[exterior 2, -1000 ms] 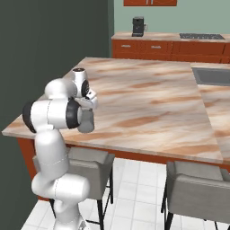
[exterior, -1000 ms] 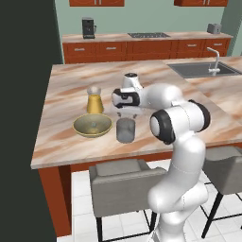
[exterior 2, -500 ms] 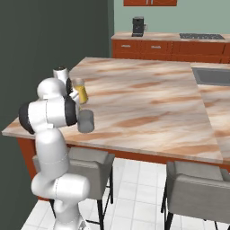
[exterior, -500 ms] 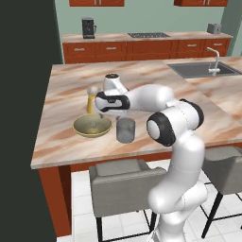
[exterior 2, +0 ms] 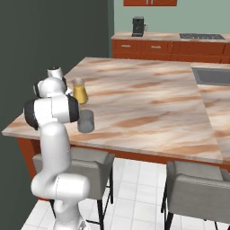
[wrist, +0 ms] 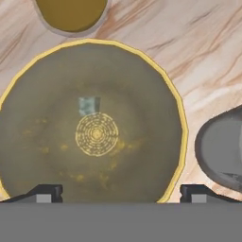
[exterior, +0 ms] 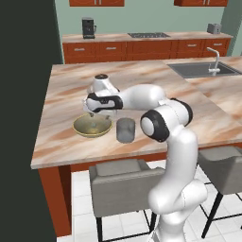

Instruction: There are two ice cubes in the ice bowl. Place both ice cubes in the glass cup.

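A yellow-filled flask (exterior 2: 80, 91) stood beside the ice bowl (wrist: 156, 90), which held one ice cube (wrist: 88, 105); the spread pincer (wrist: 120, 193) hovered above.

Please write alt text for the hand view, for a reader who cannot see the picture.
Seen from straight above, a wide golden-yellow ice bowl lies on a marble counter with one small pale bluish ice cube inside, near its centre. The open gripper hovers over the bowl. A grey glass cup stands at the right edge, and part of a yellow-filled flask shows at the top.
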You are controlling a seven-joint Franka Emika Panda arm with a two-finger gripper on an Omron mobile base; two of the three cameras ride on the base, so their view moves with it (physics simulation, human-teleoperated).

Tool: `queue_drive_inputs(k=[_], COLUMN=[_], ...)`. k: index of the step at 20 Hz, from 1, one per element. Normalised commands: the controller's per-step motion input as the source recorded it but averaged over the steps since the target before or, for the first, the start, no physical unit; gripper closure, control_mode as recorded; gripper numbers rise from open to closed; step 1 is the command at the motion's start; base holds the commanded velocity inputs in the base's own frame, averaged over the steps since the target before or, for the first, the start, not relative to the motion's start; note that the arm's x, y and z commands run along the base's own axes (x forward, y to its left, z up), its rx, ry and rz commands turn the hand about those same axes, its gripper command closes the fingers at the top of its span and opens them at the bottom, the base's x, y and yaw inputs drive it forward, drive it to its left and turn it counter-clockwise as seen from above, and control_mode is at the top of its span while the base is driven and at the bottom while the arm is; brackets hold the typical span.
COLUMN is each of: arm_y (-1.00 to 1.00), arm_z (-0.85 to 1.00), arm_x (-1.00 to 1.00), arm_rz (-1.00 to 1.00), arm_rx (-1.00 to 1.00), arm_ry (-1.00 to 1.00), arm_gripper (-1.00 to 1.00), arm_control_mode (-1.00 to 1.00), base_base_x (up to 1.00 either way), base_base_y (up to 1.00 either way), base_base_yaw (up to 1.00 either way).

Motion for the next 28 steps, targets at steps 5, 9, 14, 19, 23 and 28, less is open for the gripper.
queue_drive_inputs(k=[5,9,14,19,23,28], arm_y=[0.19,0.14,0.06,0.0,0.03,0.07], arm_z=[-0.09,-0.32,-0.44,-0.34,-0.23,-0.27], arm_x=[0.51,0.29,0.13,0.16,0.22,0.22], arm_rz=[-0.01,0.0,0.0,0.0,0.0,0.0], arm_rx=[-0.01,-0.05,-0.08,-0.03,0.0,0.0], arm_ry=[0.0,0.06,0.12,0.05,0.0,0.0], arm_gripper=[-1.0,-1.0,-1.0,-1.0,-1.0,-1.0], arm_control_mode=[-1.0,-1.0,-1.0,-1.0,-1.0,-1.0], base_base_x=[0.0,0.0,0.0,0.0,0.0,0.0], base_base_y=[0.0,0.0,0.0,0.0,0.0,0.0], base_base_yaw=[0.0,0.0,0.0,0.0,0.0,0.0])
